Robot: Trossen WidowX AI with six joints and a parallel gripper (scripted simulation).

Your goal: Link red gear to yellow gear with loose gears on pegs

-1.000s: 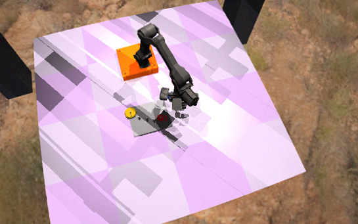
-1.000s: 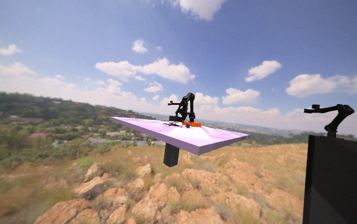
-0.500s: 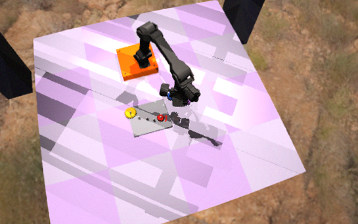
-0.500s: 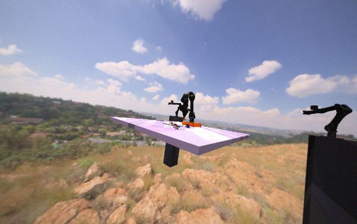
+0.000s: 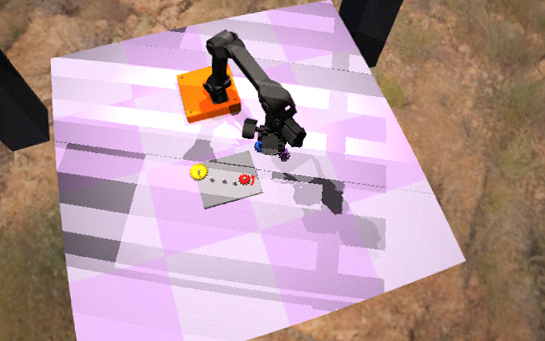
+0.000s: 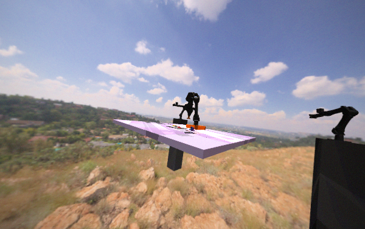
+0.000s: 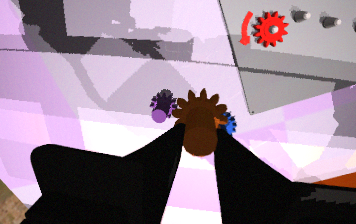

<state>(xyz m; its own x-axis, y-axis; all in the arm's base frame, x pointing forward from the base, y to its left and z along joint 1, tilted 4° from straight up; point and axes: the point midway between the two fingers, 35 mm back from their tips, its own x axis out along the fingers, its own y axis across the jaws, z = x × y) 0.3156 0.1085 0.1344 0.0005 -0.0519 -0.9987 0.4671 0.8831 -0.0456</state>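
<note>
My gripper (image 7: 199, 132) (image 6: 188, 116) is shut on the knob of the orange gear (image 7: 200, 107) (image 6: 188, 117), dark in shadow, and holds it above the table. The purple gear (image 5: 285, 155) (image 7: 159, 116) and the blue gear (image 5: 258, 146) (image 7: 230, 124) stand on the table below; the held gear partly hides the blue one in the wrist view. The grey board (image 5: 224, 197) (image 7: 260, 65) carries the red gear (image 5: 244, 181) (image 7: 270, 29) and the yellow gear (image 5: 198, 172). Between them are three bare pegs, one being the peg (image 5: 224, 181) (image 7: 330, 21).
The red arrow (image 5: 253, 180) (image 7: 244, 30) lies beside the red gear. The arm's orange base (image 5: 198, 97) (image 7: 345, 183) stands behind the board. Shadows cross the table (image 5: 229, 285). Black pillars (image 5: 379, 21) (image 6: 337, 183) stand beyond the table.
</note>
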